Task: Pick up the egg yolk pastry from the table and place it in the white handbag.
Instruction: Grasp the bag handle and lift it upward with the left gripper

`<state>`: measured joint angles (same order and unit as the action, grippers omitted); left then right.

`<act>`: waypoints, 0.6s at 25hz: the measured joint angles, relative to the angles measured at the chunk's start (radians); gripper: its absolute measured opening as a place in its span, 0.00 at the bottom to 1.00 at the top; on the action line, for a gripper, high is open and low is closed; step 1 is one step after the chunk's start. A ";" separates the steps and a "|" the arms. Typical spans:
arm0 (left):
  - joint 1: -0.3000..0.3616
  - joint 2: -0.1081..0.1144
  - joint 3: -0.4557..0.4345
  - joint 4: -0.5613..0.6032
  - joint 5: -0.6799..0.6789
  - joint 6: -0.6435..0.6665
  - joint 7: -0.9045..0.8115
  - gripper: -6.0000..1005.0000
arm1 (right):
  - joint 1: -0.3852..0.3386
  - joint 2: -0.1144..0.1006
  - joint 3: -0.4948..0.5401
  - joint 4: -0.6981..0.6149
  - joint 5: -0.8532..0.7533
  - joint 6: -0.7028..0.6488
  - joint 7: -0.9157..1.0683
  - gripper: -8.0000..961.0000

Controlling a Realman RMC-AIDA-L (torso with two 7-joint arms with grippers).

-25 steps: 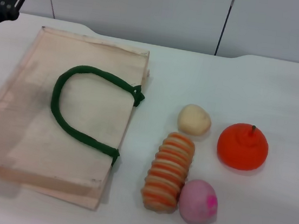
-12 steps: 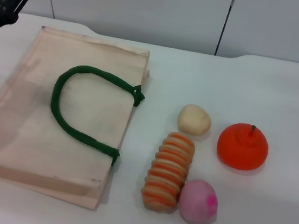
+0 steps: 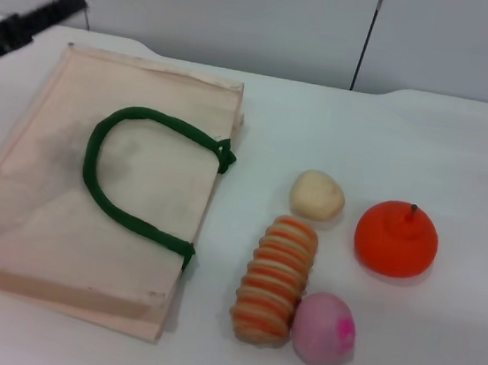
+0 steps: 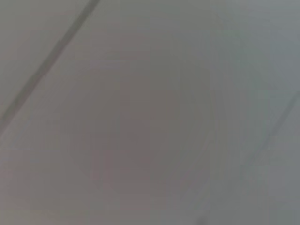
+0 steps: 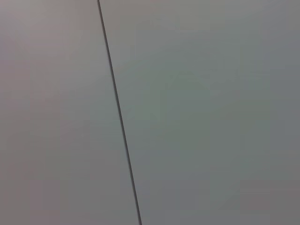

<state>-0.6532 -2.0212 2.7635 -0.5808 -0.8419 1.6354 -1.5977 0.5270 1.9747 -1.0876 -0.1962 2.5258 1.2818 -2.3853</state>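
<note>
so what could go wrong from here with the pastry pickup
1. The egg yolk pastry sits close to the striped roll and the orange fruit, so fingers coming down could knock a neighbour.
2. The white handbag lies flat with its mouth closed, so the pastry may land on top, not inside.
3. The left gripper is a blur at the far left edge; the pastry lies across the bag from it.

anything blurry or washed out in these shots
Head view: the left tool is a motion-smeared dark streak at the far left above the bag; the pastry is sharp with soft shadows. Left wrist view: blurred grey. Right wrist view: flat grey panel with one dark seam.
</note>
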 joint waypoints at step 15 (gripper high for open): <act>-0.113 0.049 0.100 -0.230 0.542 0.109 -0.583 0.75 | -0.006 -0.002 0.003 0.003 0.008 -0.003 -0.008 0.91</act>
<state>-0.7663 -1.9723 2.8639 -0.8107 -0.2994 1.7441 -2.1811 0.5209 1.9726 -1.0845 -0.1936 2.5334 1.2783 -2.3932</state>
